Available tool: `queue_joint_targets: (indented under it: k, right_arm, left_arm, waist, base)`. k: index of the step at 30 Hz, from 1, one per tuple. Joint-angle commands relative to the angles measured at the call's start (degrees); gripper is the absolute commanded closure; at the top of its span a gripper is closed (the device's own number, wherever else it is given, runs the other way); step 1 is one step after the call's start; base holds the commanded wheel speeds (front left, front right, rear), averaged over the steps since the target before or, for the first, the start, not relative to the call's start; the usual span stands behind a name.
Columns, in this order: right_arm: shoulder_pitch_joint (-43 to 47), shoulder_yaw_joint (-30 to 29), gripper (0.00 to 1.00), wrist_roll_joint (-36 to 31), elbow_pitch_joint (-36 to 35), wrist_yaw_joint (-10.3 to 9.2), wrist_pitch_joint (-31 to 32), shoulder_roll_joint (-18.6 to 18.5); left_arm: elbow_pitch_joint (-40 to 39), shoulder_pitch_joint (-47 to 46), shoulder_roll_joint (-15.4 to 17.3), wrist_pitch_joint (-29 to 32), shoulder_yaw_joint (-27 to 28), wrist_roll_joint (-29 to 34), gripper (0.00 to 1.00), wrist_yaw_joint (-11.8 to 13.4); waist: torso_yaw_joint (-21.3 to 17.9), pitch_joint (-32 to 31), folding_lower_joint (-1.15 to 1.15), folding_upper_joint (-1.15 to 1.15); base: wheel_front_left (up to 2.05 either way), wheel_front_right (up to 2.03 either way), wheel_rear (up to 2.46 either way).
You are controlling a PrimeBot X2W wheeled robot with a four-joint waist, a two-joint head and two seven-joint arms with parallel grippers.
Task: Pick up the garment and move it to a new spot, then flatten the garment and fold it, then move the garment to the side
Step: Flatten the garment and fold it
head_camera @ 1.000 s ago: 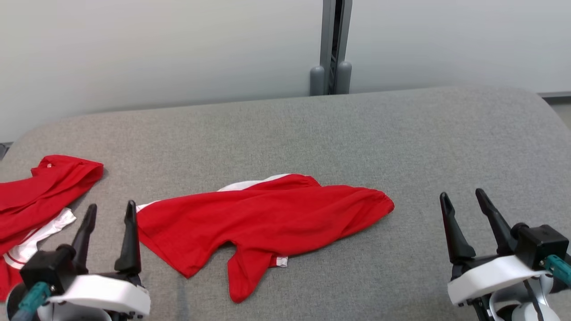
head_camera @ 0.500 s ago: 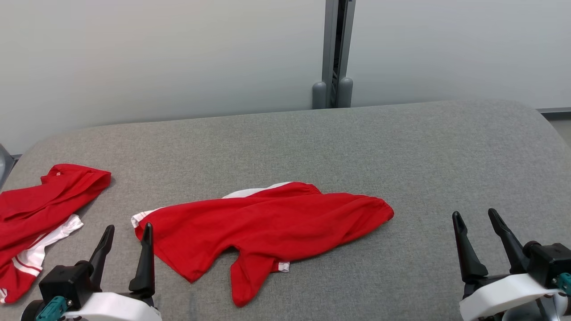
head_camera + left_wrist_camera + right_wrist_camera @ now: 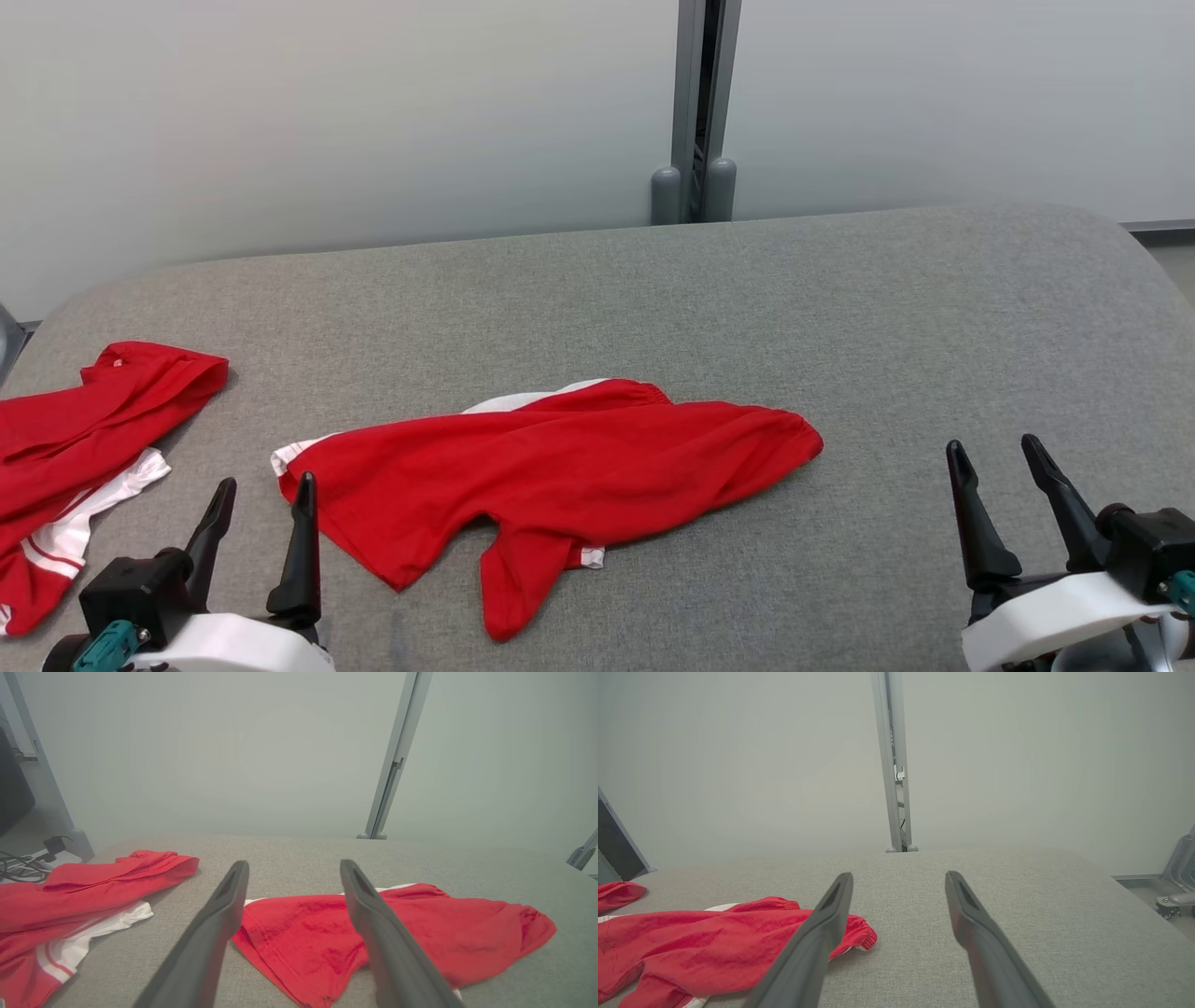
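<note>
Lying crumpled mid-table: red garment (image 3: 551, 467), long axis left to right, one flap sticking out toward the robot. White trim shows along its far edge and at the left end, plus a small white bit at the near hem. It is wrinkled, neither flattened nor folded, and nothing is gripping it.

Left gripper (image 3: 266, 482) sits at lower left in the head view, fingers spread wide, holding nothing. Its inner fingertip is just beside the garment's left corner. In the left wrist view that corner lies beyond and between the two fingers (image 3: 219, 919); can't tell whether there is contact.

Right gripper (image 3: 991, 444) is at lower right, also fully spread and empty. It is over bare table, well apart from the garment's right end. In the right wrist view the gathered red cuff sits just behind its left finger.

Second red garment (image 3: 84, 429), white striped trim, is bunched at the table's left edge, apart from the first one.

Table (image 3: 840, 308) is grey fabric with rounded far corners. Pale wall (image 3: 327, 121) stands behind it, with a grey metal post (image 3: 698, 103) at the far edge, roughly centre. Cables (image 3: 21, 870) lie on the floor far left in the left wrist view.
</note>
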Motion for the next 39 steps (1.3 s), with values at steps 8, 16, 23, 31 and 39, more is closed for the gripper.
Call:
queue_joint_targets:
  k: [8, 16, 23, 31, 39]
  right_arm:
    - [0.5, -0.2, 0.00, 0.6, 0.0, 0.01, 0.1, -0.3]
    - [-1.0, -0.8, 0.00, 1.2, 0.5, 0.01, 0.5, -0.3]
    - [-7.2, -0.5, 0.00, 6.4, 4.8, 0.01, 3.4, -3.1]
    - [-18.1, 6.2, 0.00, 13.0, 11.7, 0.01, 9.3, -10.3]
    - [-31.8, 19.9, 0.00, 19.7, 16.5, 0.01, 17.8, -18.8]
  left_arm:
    - [-0.4, -0.1, 0.7, 0.4, 0.2, 0.3, 0.00, 0.5]
    - [-0.6, -1.7, 0.8, 0.4, -0.3, 0.4, 0.00, 0.1]
    - [-0.2, -6.9, -0.6, -0.3, -2.3, 1.1, 0.00, -1.8]
    - [2.5, -13.9, -2.7, -2.2, -4.5, 1.2, 0.00, -5.1]
    - [7.6, -19.8, -5.7, -5.5, -6.5, 1.0, 0.00, -8.3]
  waist:
    - [0.3, 0.1, 0.00, 0.00]
    - [1.1, 1.2, 0.00, 0.00]
    - [5.0, 6.8, 0.00, 0.00]
    - [10.1, 14.7, 0.00, 0.00]
    - [15.8, 20.9, 0.00, 0.00]
  base:
    - [0.00, 0.00, 0.00]
    - [0.00, 0.00, 0.00]
    - [0.00, 0.00, 0.00]
    - [0.00, 0.00, 0.00]
    - [0.00, 0.00, 0.00]
